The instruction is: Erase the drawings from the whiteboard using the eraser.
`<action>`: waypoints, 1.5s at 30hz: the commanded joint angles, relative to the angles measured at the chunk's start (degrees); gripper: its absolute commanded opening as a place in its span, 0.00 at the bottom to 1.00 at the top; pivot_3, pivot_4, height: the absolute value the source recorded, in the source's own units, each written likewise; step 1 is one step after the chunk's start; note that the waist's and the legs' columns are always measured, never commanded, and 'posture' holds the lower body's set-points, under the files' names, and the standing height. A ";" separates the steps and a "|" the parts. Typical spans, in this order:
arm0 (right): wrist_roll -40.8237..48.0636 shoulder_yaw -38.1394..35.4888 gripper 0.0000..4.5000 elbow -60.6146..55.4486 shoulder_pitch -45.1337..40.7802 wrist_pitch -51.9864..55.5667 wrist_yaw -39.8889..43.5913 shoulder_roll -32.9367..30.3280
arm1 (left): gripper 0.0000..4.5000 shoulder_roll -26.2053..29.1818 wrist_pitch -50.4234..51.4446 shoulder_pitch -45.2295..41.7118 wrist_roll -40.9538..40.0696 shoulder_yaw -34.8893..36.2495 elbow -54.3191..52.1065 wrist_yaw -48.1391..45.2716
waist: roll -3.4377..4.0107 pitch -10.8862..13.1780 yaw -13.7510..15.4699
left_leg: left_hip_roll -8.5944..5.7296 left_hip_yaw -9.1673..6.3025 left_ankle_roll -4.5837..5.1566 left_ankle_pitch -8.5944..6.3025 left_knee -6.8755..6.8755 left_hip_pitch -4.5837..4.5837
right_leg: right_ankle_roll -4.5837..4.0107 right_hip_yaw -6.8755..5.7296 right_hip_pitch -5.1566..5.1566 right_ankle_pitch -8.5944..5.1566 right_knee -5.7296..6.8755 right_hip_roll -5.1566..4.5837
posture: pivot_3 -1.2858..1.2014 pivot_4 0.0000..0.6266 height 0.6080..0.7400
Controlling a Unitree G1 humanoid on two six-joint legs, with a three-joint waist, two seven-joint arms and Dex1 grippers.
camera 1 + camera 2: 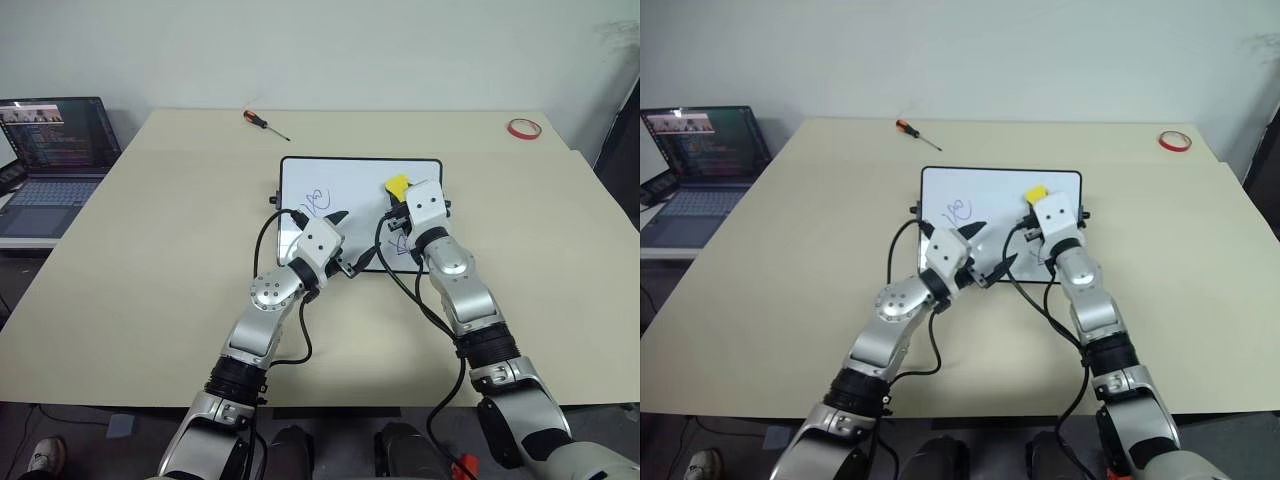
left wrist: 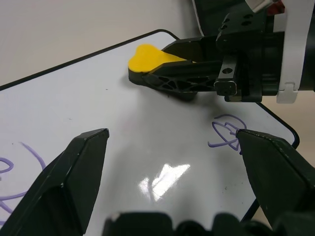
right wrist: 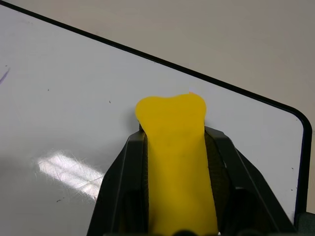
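The whiteboard (image 1: 350,178) stands tilted up in the middle of the table, black-framed and glossy. Blue drawings remain on it: one scribble (image 1: 318,200) at its left-centre, and another (image 2: 225,132) near its front edge beside my right arm. My right gripper (image 3: 177,140) is shut on the yellow eraser (image 1: 397,185), whose black underside rests on the board near its far right corner. My left gripper (image 2: 170,140) stands open over the front part of the board, with nothing between its fingers.
An orange-handled screwdriver (image 1: 265,123) lies at the table's far edge, and a red tape ring (image 1: 523,128) sits at the far right corner. An open laptop (image 1: 50,160) stands on a lower surface to the left.
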 commanded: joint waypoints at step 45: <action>15.66 -7.82 0.27 -46.92 28.08 26.22 12.10 -6.97 | 1.00 12.24 10.31 20.77 -9.34 2.63 -24.60 -9.25 | 0.03 0.06 0.16 | 0.04 -0.05 0.01 -0.01 -0.21 -0.29 | 0.01 0.00 -0.21 -0.01 -0.36 -0.03 | 0.52 0.24 1.00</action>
